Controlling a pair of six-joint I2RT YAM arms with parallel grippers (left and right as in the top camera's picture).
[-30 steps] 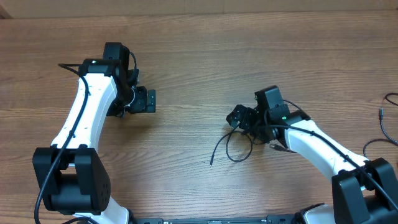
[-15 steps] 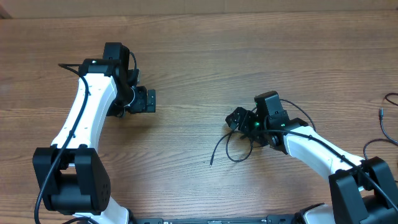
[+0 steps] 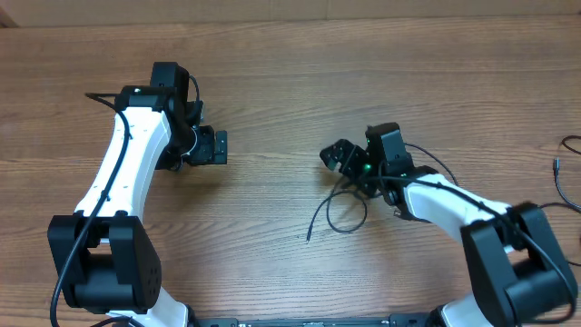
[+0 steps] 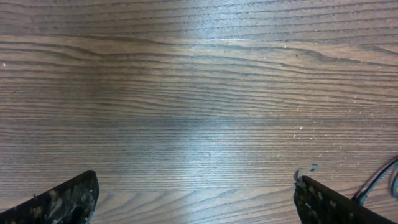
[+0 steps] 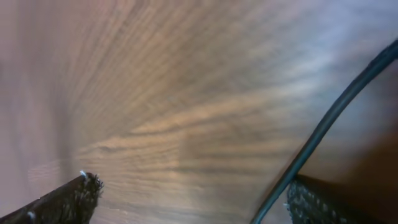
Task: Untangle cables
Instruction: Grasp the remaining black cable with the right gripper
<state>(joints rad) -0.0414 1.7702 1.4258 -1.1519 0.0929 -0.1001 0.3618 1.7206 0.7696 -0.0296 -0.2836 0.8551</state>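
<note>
The thin black cables are lying in a loose loop on the wooden table, near the middle, with one end sticking out to the left. The right gripper is hovering just over the top of the loop, its jaws wide apart and gripping nothing. The left gripper is hanging well away from the cables, jaws also wide apart and empty.
</note>
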